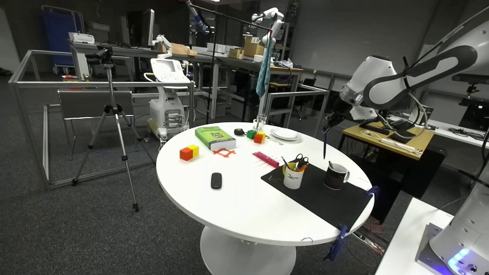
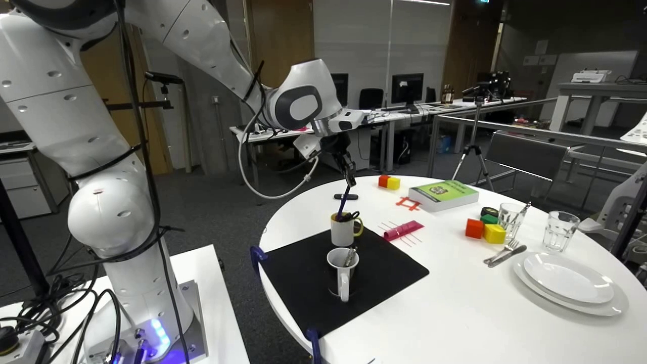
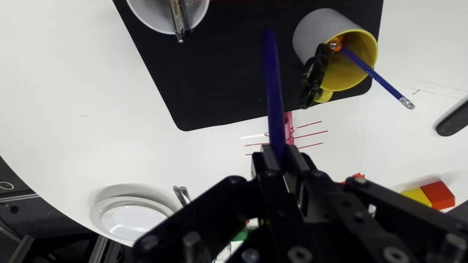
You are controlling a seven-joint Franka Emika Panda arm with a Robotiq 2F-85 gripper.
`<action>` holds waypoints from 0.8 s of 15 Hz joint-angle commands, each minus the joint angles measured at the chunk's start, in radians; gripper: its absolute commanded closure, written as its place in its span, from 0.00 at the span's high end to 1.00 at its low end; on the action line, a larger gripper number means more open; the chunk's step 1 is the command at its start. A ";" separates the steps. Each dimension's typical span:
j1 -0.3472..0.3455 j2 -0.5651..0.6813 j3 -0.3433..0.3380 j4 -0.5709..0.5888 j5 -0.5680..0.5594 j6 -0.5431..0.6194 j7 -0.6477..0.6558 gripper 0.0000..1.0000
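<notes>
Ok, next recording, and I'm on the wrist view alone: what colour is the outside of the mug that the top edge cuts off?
Observer: The cut-off mug is dark on the outside.
Operator: Does the blue stick in the pincer touch the mat?
Observer: No. In an exterior view its tip hangs in the air, higher than that mug's rim.
Operator: Anything at the mat's end beyond my picture's top?
Observer: Yes, two blue clamps on the edge of the table, one at each corner of the mat there.
</notes>
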 commanded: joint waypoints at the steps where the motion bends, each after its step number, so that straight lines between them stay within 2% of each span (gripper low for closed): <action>1: 0.018 -0.044 0.009 -0.057 0.093 0.098 -0.077 0.03; 5: 0.058 -0.041 0.011 -0.083 0.192 0.198 -0.141 0.03; 6: 0.060 -0.045 0.013 -0.085 0.204 0.189 -0.143 0.03; 7: 0.071 -0.056 0.003 -0.074 0.242 0.098 -0.156 0.03; 8: 0.044 -0.006 0.025 -0.051 0.194 0.145 -0.117 0.11; 12: 0.050 -0.011 0.025 -0.051 0.218 0.113 -0.125 0.11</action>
